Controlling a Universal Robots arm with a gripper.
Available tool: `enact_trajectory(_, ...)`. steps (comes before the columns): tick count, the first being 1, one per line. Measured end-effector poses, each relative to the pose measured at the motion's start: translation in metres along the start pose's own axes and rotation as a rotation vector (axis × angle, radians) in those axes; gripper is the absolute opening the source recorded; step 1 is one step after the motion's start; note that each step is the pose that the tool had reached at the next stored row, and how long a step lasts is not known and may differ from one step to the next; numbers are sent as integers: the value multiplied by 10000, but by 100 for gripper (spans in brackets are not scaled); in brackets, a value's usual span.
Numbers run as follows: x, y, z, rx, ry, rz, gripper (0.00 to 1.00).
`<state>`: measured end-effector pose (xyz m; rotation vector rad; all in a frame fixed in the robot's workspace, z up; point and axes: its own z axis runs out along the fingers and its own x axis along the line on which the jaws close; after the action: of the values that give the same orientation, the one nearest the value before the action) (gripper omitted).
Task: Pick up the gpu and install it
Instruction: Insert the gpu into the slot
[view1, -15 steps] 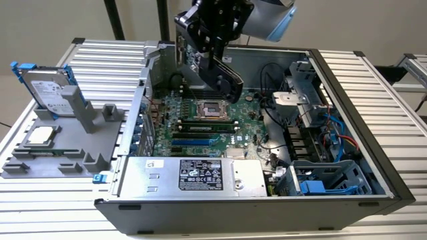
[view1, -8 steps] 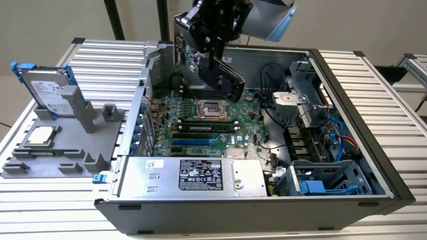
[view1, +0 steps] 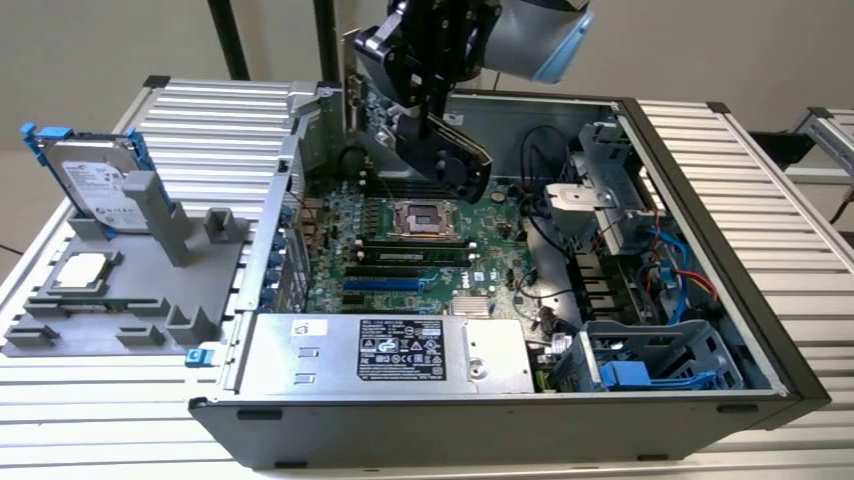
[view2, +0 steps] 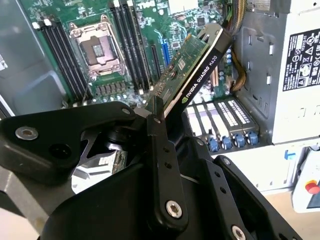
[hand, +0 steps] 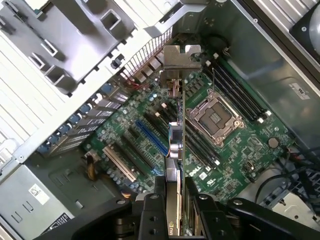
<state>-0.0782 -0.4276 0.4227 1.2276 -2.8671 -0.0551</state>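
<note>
Jaws tight on gpu (view1: 447, 155), card aslant over motherboard (view1: 514, 262), CPU socket (view1: 424, 215) and memory slots (view2: 131, 40) below.

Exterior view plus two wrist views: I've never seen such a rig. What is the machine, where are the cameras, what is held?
A robot arm works over an open computer case on a ribbed metal table. The exterior view comes from a camera off the arm; both wrist views come from cameras riding on it. Its hand is shut on the gpu, held tilted above the motherboard, not yet in a slot. At the exterior view's left a hard drive stands in a grey holder.
</note>
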Motion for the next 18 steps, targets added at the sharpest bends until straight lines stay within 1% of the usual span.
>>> enact_trajectory(18, 0, 0, 0, 9, 55, -1305, 0)
